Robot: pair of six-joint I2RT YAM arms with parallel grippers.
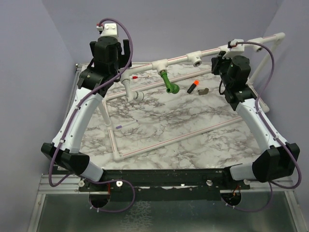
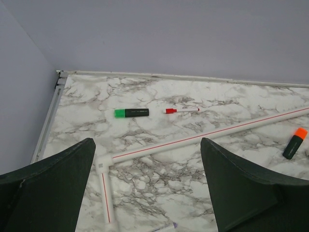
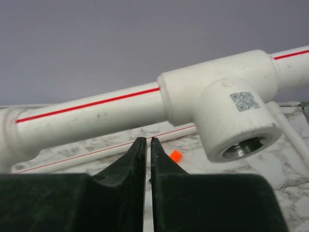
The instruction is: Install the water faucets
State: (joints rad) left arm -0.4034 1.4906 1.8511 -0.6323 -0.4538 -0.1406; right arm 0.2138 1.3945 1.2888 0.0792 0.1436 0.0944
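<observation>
Green faucet [image 1: 169, 83] at 6 o'clock under pipe tee [image 1: 159, 64], L gripper [image 2: 147, 188] open over table [image 2: 193, 96], R gripper [image 3: 148, 145] closed, empty, bare tee socket [image 3: 236, 121] at 2 o'clock.

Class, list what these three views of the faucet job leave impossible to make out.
- Top view: whether the green faucet is screwed into the tee or only hangs there; too small to tell.
- Top view: the grey item beside the orange highlighter; too small to identify.
- Right wrist view: that highlighter, mostly hidden behind the right tool.
- Left wrist view: a purple-tipped pen, cut off by the bottom edge.
</observation>
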